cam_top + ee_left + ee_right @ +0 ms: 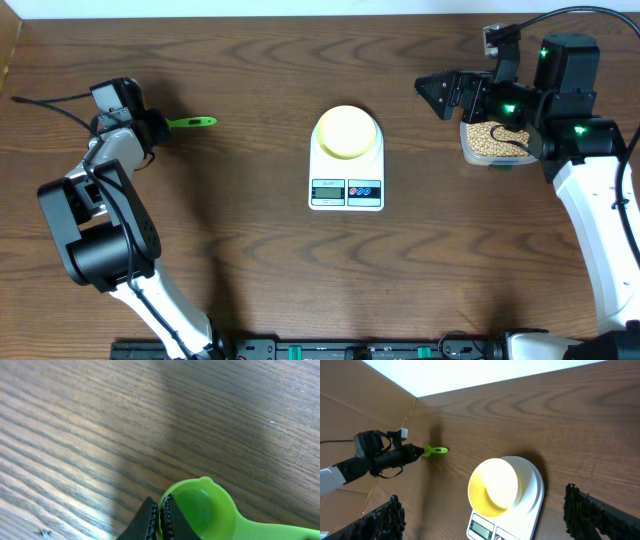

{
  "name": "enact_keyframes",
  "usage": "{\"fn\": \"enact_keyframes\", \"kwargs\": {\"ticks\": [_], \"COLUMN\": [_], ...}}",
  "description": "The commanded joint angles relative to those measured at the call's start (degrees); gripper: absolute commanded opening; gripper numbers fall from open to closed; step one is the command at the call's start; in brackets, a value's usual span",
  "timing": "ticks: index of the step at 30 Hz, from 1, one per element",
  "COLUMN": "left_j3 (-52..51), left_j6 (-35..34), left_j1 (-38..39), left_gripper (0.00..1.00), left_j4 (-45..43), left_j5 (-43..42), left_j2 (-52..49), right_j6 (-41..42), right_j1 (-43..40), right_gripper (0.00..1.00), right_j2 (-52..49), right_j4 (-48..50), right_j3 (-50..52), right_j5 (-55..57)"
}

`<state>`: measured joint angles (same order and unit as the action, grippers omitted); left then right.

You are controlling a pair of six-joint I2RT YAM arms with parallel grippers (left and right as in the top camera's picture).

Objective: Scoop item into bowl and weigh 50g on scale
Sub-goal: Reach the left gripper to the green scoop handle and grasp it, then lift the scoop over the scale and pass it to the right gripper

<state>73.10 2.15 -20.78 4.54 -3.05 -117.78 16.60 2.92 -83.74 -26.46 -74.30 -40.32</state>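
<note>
1. My left gripper: pressed together on the cup rim of the green scoop. Light, stiff, slick plastic; a rim pinch may let it twist.
2. Bowl: empty, sitting on the scale. Light, easily nudged.
3. Beans: in the clear tub, far right. Hard, rolling freely; best taken by scoop.
4. My right gripper: spread wide, holding nothing, high above the table.

dark brown wood-grain table

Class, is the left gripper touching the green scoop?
Touching: the left wrist view shows the left gripper shut on the rim of the green scoop.
</note>
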Motion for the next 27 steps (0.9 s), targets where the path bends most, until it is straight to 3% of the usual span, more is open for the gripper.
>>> {"fn": "enact_keyframes", "kwargs": {"ticks": [1, 8, 12, 13, 16, 27], "left_j3": [1.1, 1.5, 1.5, 1.5, 1.5, 1.5], "left_j6": [-4.7, -11.5, -15.2, -15.2, -16.3, -22.2], "left_j1": [0.3, 0.4, 2.0, 2.8, 5.9, 23.1], "left_gripper": [0.07, 0.07, 0.07, 0.07, 0.07, 0.07], "left_j4": [1.4, 7.7, 14.9, 16.4, 19.6, 20.0], "left_j5": [-3.8, -20.5, -29.5, -30.7, -32.6, -33.9], "left_j2": [0.2, 8.9, 17.4, 19.2, 24.4, 31.7], "right_j6": [1.2, 4.2, 14.1, 15.1, 15.7, 13.1], "right_j1": [0.5, 0.4, 0.4, 0.4, 0.5, 5.8], "right_gripper": [0.99, 0.99, 0.99, 0.94, 0.83, 0.80], "right_j2": [0.9, 0.9, 0.9, 0.9, 0.9, 0.9], "right_j4": [-0.2, -0.2, 0.1, 0.1, 0.0, 5.7], "right_j3": [-1.2, -1.2, -1.2, -1.2, -1.2, -1.2], "right_j5": [-0.8, -1.6, -4.5, -4.6, -5.0, -18.5]}}
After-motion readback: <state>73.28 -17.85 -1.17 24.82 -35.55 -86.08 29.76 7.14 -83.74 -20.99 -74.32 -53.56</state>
